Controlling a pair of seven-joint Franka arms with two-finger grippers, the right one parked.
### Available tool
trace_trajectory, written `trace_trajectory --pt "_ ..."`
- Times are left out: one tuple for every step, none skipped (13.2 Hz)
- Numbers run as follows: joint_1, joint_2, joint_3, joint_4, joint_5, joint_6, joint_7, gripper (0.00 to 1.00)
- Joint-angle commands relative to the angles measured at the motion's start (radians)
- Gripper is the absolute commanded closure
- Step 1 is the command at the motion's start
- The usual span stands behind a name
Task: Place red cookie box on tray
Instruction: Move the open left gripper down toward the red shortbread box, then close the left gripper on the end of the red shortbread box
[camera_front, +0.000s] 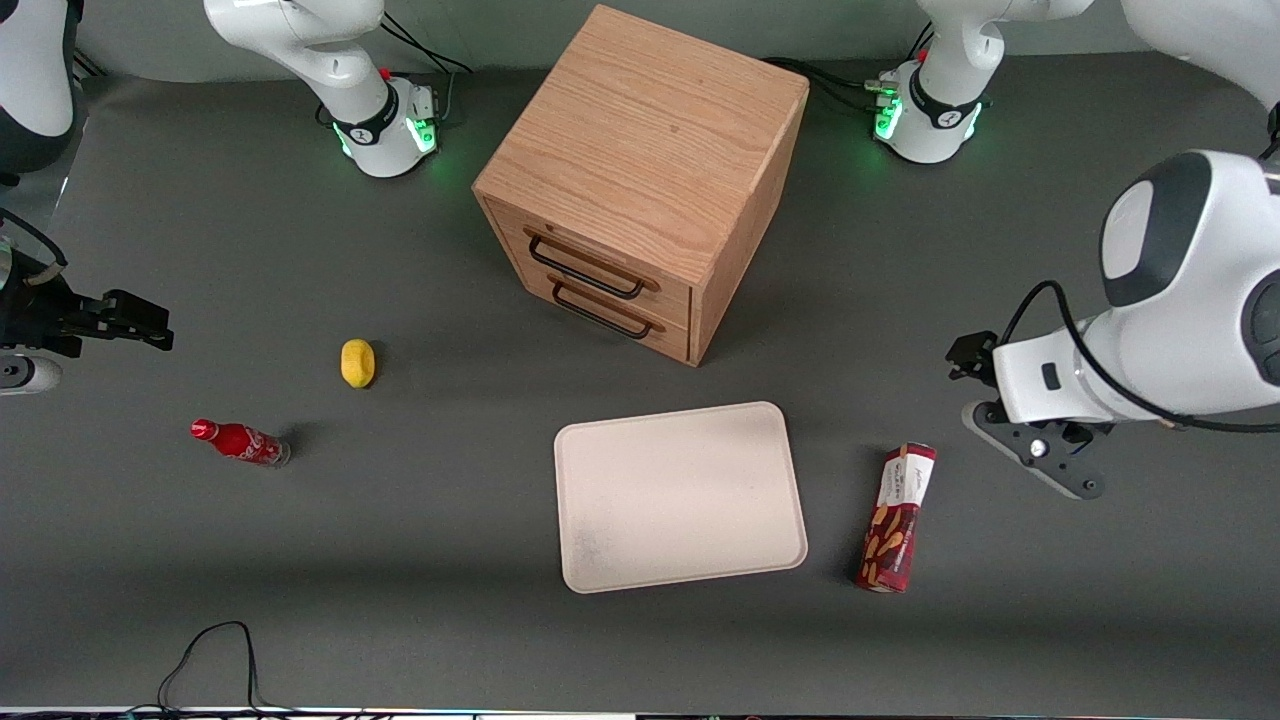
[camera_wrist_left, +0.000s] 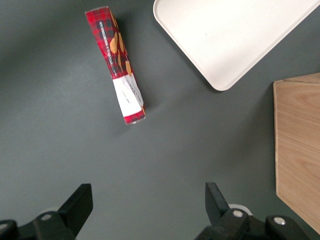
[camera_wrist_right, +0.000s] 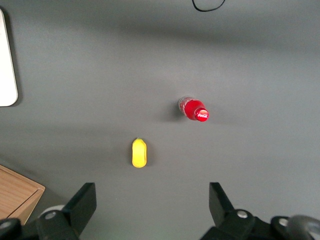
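The red cookie box (camera_front: 897, 518) lies flat on the grey table beside the tray (camera_front: 680, 495), on the working arm's side, its white end panel pointing away from the front camera. The cream tray holds nothing. My gripper (camera_front: 968, 358) hovers above the table, farther from the front camera than the box and apart from it. In the left wrist view the gripper (camera_wrist_left: 148, 192) is open over bare table. That view also takes in the box (camera_wrist_left: 116, 65) and a corner of the tray (camera_wrist_left: 230, 30).
A wooden two-drawer cabinet (camera_front: 640, 180) stands farther from the front camera than the tray. A yellow object (camera_front: 357, 362) and a small red soda bottle (camera_front: 240, 442) lie toward the parked arm's end. A black cable (camera_front: 210, 650) loops at the table's front edge.
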Motion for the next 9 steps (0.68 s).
trace_trajectory --pt "-0.006 0.086 0.002 0.040 -0.002 0.064 0.023 0.00" --pt "-0.006 0.110 0.003 0.037 0.001 0.085 0.029 0.00" --pt "-0.004 0.142 0.005 0.037 0.002 0.127 0.052 0.00" --pt "-0.002 0.168 0.005 0.031 0.004 0.171 0.056 0.00" --pt "0.010 0.199 0.006 0.029 0.004 0.205 0.047 0.00" --pt "0.017 0.230 0.005 0.032 -0.005 0.242 0.044 0.00" --pt "0.016 0.245 0.006 0.031 -0.001 0.279 0.046 0.00" --pt "0.014 0.267 0.005 0.029 0.004 0.311 0.044 0.00" --pt "0.014 0.288 0.006 0.027 0.005 0.343 0.044 0.00"
